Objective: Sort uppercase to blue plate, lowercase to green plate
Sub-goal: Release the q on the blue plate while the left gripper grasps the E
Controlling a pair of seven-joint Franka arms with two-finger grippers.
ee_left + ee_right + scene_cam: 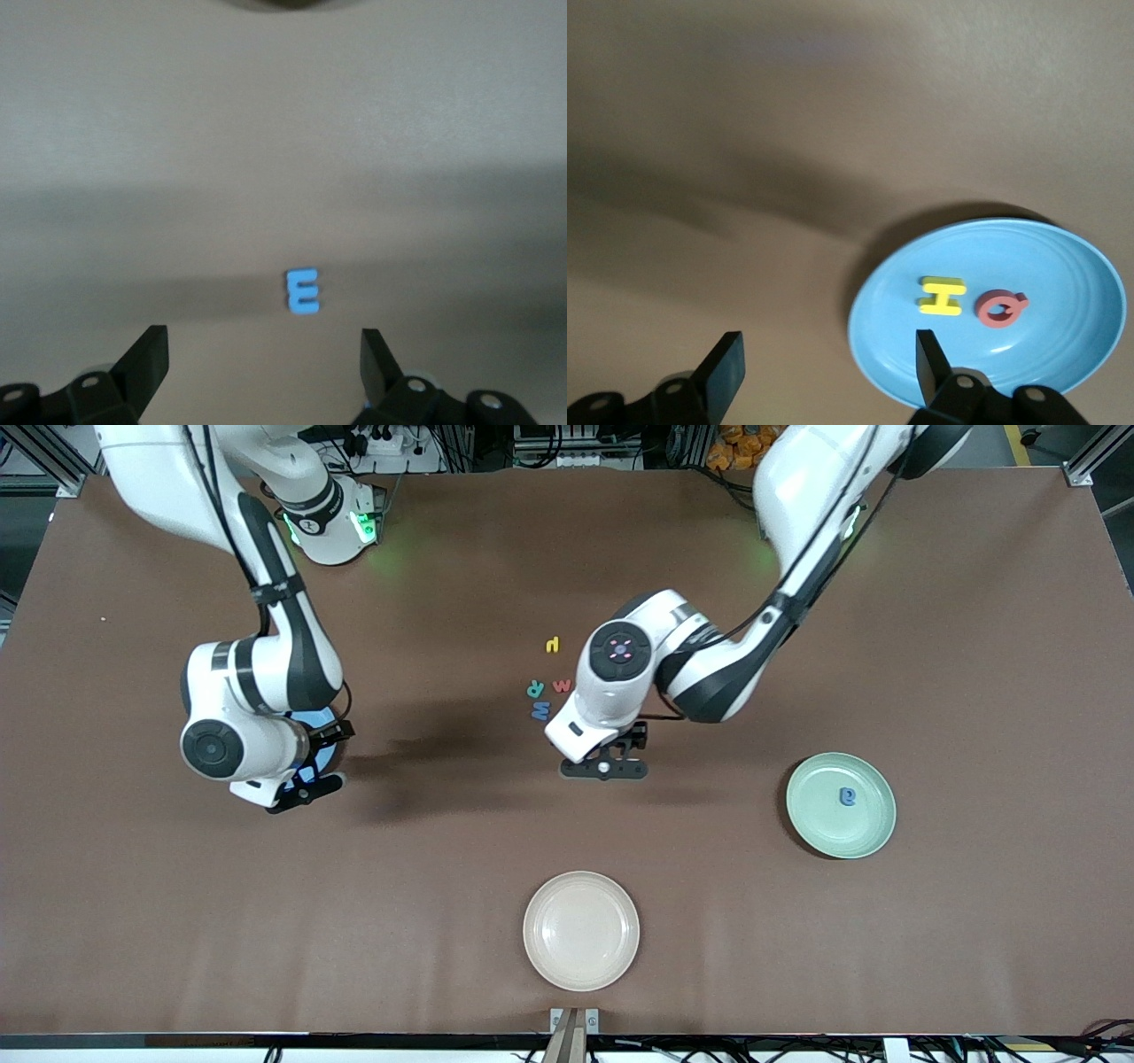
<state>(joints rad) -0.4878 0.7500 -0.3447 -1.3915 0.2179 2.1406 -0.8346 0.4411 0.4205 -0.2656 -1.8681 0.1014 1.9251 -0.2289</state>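
Observation:
My left gripper [604,766] is open and empty, low over the table's middle. In the left wrist view [262,363] a blue m [302,292] lies on the table just ahead of the fingers. A yellow hooked letter [553,644], a red M/W [562,685], a teal R [535,688] and a blue w [540,710] lie beside the left arm. The green plate [840,828] holds a blue round letter [848,797]. My right gripper [306,786] is open and empty by the blue plate [324,755]. In the right wrist view [828,367] the blue plate [1063,283] holds a yellow H [941,296] and a red Q [1000,309].
A cream-white plate [580,957] sits nearest the front camera at the table's middle. The right arm covers most of the blue plate in the front view. The left arm hides the blue m there.

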